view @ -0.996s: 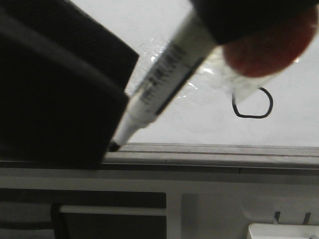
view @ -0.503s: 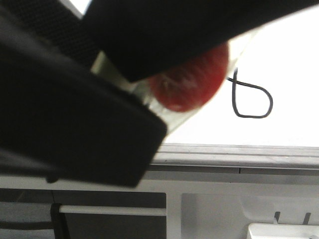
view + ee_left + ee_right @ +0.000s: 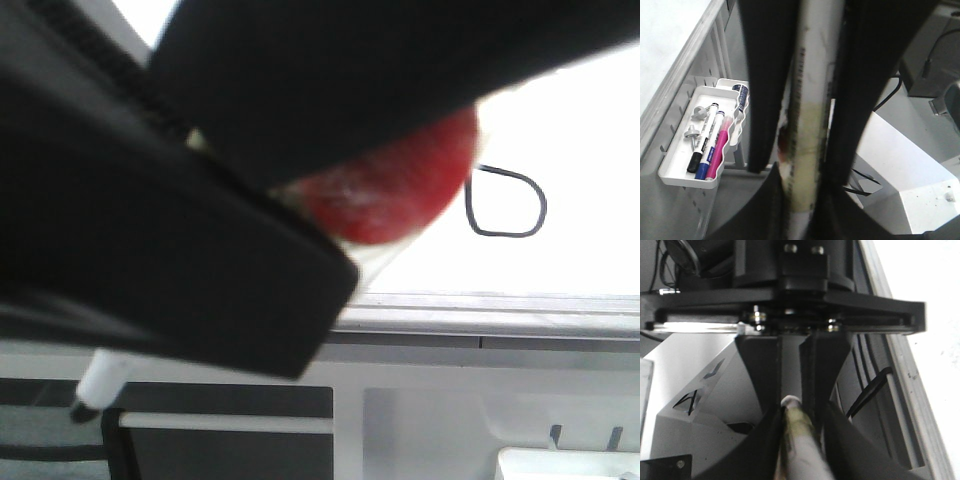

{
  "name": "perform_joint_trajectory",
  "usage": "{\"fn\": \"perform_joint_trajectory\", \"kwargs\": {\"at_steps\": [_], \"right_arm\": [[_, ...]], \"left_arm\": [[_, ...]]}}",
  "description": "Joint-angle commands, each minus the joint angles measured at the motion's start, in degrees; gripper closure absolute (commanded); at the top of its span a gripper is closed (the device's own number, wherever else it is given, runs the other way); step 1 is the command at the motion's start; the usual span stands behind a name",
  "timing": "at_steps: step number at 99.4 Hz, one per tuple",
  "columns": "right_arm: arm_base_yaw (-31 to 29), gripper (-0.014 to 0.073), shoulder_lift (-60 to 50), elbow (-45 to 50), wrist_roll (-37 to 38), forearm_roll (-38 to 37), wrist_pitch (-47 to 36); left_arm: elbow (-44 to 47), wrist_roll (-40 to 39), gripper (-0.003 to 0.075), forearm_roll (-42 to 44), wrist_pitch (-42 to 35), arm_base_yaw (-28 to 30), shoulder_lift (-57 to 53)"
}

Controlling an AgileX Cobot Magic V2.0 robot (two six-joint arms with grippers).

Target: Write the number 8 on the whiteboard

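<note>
Clamping the marker (image 3: 807, 150) between both sets of jaws, off the whiteboard (image 3: 580, 130) and below its rail, the arms left the number 8 (image 3: 506, 203) only half visible; light, stiff and slick, the marker seemed best gripped mid-barrel.

number 8 (image 3: 506, 203) on whiteboard (image 3: 580, 150), right side

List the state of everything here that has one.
marker: uncapped, tip off the whiteboard
left gripper: shut on the marker
right gripper: shut on the marker
number 8: lower loop drawn, upper part hidden
spare markers: capped, lying in the tray
</note>
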Motion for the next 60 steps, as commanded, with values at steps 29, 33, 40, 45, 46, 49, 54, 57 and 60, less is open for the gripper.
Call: {"fn": "perform_joint_trajectory", "kwargs": {"at_steps": [29,33,40,45,46,49,54,57,60], "right_arm": [[-6.47,0.0160,-9.02,-1.77,-0.09,0.20,-6.84],[-7.63,0.0209,-10.95,-1.77,-0.09,0.20,-6.84],[-9.86,0.0338,-13.92,-1.77,-0.09,0.20,-6.72],[-11.43,0.0452,-15.70,-1.77,-0.09,0.20,-6.26],[-11.60,0.0487,-15.94,-1.77,-0.09,0.20,-6.03],[-12.27,0.0558,-17.08,-1.77,-0.09,0.20,-5.63],[-13.23,0.0666,-18.39,-1.67,-0.09,-0.27,-4.54],[-13.74,0.0657,-18.92,-1.67,-0.09,-0.40,-3.94],[-14.05,0.0652,-19.28,-1.67,-0.09,-0.82,-3.42]], "left_arm": [[-1.57,-1.69,0.0741,-6.21,0.20,0.66,-1.70],[-1.57,-1.83,0.0741,-6.50,0.11,0.82,-1.69],[-1.49,-2.21,0.0741,-7.21,-1.03,0.95,-1.69],[-1.19,-2.28,0.0741,-8.47,-2.47,0.95,-1.58],[-1.09,-2.40,0.0741,-8.73,-2.88,0.95,-1.58],[-1.10,-2.76,0.0741,-8.85,-3.69,0.95,-1.49],[-1.10,-3.59,0.0741,-8.85,-5.13,0.95,-1.18],[-1.10,-3.84,0.0741,-8.85,-5.95,0.95,-1.04],[-1.10,-3.84,0.0741,-8.85,-6.49,0.95,-0.88]]}}
